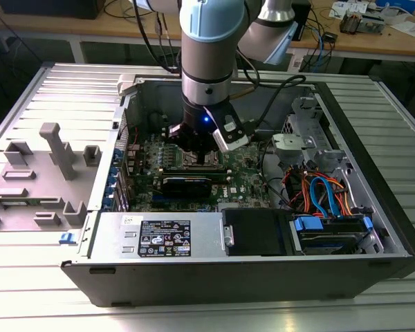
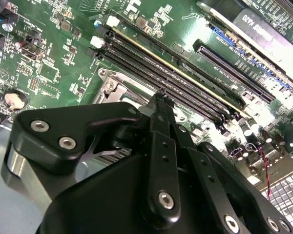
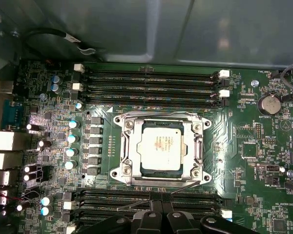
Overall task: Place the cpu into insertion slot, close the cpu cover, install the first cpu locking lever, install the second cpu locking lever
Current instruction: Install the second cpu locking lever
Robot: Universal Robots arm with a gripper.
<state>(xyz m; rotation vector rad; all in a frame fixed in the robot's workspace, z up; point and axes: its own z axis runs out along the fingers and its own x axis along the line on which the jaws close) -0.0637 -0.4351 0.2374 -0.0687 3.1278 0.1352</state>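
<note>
In the first wrist view the cpu (image 3: 160,148) lies flat in the insertion slot (image 3: 121,171), its silver top showing through the cut-out. The cpu cover (image 3: 128,146) lies down around it. A thin wire locking lever (image 3: 185,186) runs slanted along the socket's side nearest my gripper (image 3: 160,200). The two black fingers are pressed together, with nothing seen between them, just off that side of the socket. In the second wrist view the gripper (image 2: 161,97) hangs above a corner of the insertion slot (image 2: 110,87). In the exterior view the gripper (image 1: 194,149) is low over the motherboard (image 1: 245,173) inside the open computer case (image 1: 214,280).
Long black memory slots (image 3: 151,83) flank the socket on two sides. A black card (image 1: 187,183) lies in front of the socket. The drive bays and coloured cables (image 1: 325,197) stand at the exterior view's right. A grey fixture (image 1: 55,149) stands at its left.
</note>
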